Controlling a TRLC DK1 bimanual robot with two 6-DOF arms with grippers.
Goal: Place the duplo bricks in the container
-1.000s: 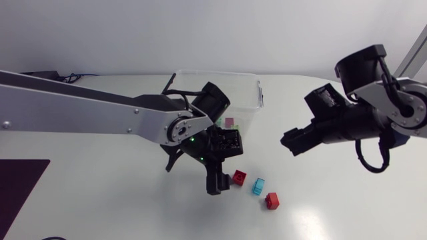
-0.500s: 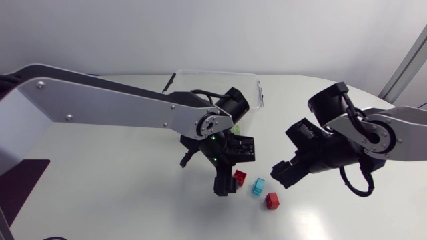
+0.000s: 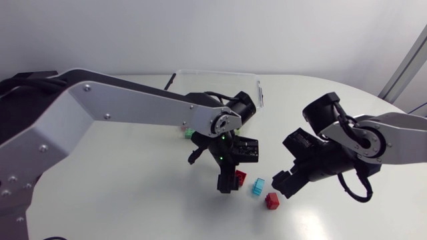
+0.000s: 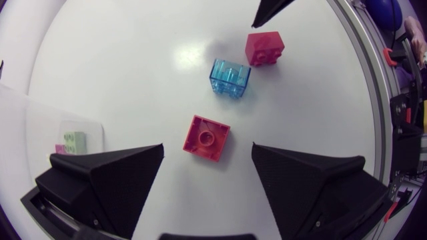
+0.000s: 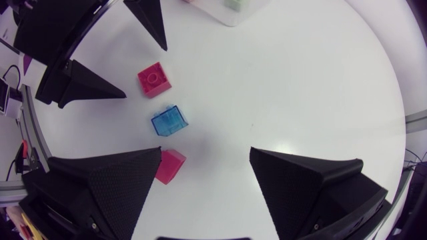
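Standing wide open, the left jaws are straddling a red brick, which is lying flat on the white tabletop between the two fingers without touching either. Just ahead of it a clear blue brick is sitting, and beyond that a second red brick, so the three are making a short slanting row. The right jaws are hanging open too, coming at the row from the other side. The second red brick is sitting just beside one finger, partly tucked under its edge in the right wrist view, and nothing is being gripped there. The left arm is lying across in front of the clear container, which is standing at the far side of the tabletop. A pale green brick and a pink brick are lying inside it.
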